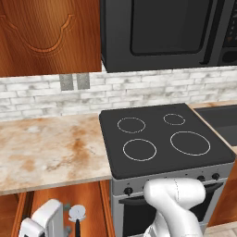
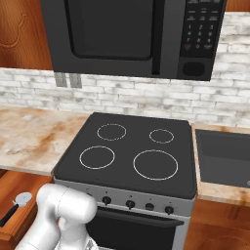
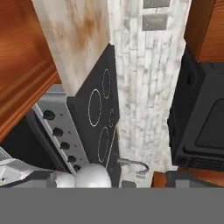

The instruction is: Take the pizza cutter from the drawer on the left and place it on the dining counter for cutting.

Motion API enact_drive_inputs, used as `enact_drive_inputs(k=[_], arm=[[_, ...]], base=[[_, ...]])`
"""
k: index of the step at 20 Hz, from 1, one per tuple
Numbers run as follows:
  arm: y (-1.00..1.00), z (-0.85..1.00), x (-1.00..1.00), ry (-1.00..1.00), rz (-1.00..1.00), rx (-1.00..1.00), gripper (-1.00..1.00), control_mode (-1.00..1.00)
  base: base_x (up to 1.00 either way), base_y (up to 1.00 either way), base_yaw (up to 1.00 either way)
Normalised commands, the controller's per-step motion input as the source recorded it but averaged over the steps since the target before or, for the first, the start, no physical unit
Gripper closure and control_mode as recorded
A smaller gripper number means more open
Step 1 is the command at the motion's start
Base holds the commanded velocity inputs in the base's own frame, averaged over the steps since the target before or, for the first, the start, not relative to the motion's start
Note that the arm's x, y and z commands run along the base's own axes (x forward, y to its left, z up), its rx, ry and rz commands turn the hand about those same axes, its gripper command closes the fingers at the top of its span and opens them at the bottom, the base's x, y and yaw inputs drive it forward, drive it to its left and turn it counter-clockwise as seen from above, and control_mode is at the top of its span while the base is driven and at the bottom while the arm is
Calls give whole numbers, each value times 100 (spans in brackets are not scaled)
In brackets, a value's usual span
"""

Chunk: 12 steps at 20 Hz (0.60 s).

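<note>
One pizza cutter (image 1: 77, 213) lies in the open drawer (image 1: 90, 203), handle seemingly cut off.

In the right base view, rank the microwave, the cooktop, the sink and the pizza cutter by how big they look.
1. microwave
2. cooktop, close behind; nearness makes this unsure
3. sink, cut off by the frame
4. pizza cutter

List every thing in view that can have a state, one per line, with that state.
drawer: open, pulled out under the worktop.
pizza cutter: lying in the drawer, not gripped.
microwave: door shut.
cooktop: nothing on any of its four rings.
oven: door shut.
pincer: open, holding nothing.
</note>
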Motion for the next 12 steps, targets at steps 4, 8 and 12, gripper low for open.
enact_drive_inputs(k=[4, 8, 12], arm=[[-60, 0, 100, 1, -10, 27, -100, -100], [-27, 0, 100, 2, -11, 21, -100, -100], [-4, 0, 73, 0, -14, 30, -100, -100]], base=[[0, 0, 0], [0, 0, 0], [0, 0, 0]])
